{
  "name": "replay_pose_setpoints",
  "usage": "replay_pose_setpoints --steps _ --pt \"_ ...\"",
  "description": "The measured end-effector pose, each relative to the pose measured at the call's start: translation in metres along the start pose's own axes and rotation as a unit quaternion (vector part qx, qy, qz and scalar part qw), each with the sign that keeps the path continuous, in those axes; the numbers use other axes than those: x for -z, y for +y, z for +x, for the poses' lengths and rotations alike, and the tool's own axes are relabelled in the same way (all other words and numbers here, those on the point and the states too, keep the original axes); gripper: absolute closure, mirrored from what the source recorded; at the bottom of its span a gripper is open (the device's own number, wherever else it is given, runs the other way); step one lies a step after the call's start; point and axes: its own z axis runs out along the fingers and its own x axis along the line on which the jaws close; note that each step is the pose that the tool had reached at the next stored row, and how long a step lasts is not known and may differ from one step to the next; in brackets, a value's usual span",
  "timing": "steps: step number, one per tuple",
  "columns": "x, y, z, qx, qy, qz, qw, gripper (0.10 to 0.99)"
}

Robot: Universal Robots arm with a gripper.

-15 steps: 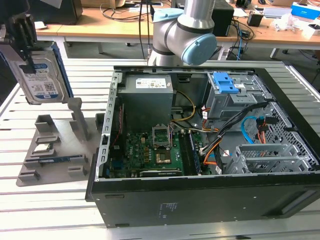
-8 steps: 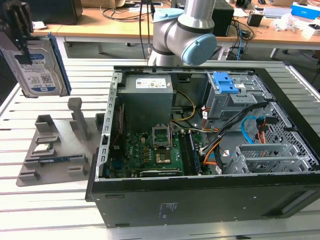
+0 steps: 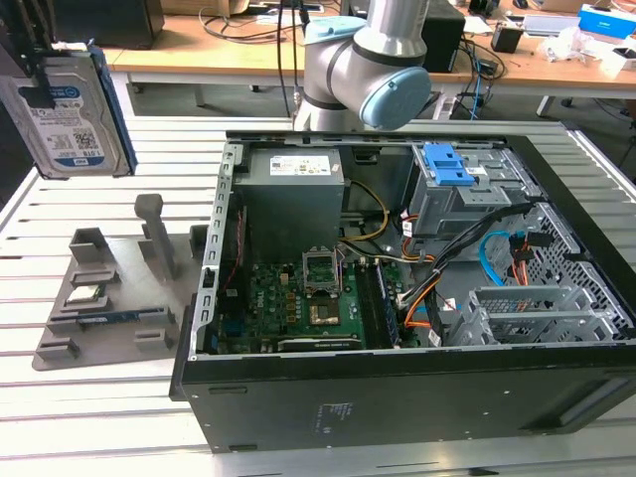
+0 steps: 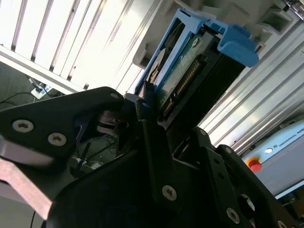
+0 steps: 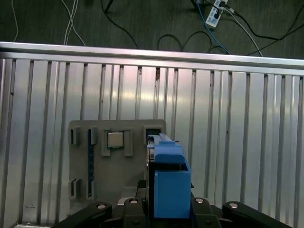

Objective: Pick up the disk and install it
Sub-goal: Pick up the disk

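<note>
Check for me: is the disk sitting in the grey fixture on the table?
No, in the exterior view the disk hangs in the air, clear of the grey fixture, clamped by the gripper.

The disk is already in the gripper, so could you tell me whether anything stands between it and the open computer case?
Nothing visible does: the disk hangs above the grey holder, apart from it, and the computer case lies open on top.

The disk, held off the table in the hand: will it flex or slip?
Probably stiff and heavy for its size: the disk looks like a metal slab. The hand grips it near one end, so it might pivot if swung. Its blue plastic carrier may be slick.
</note>
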Motion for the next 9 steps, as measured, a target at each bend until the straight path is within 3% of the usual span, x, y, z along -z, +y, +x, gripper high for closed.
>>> replay_pose_setpoints --steps 9 --pt "0.0179 0.0007 -0.0007 0.000 0.0000 0.0000 1.0000 0.725"
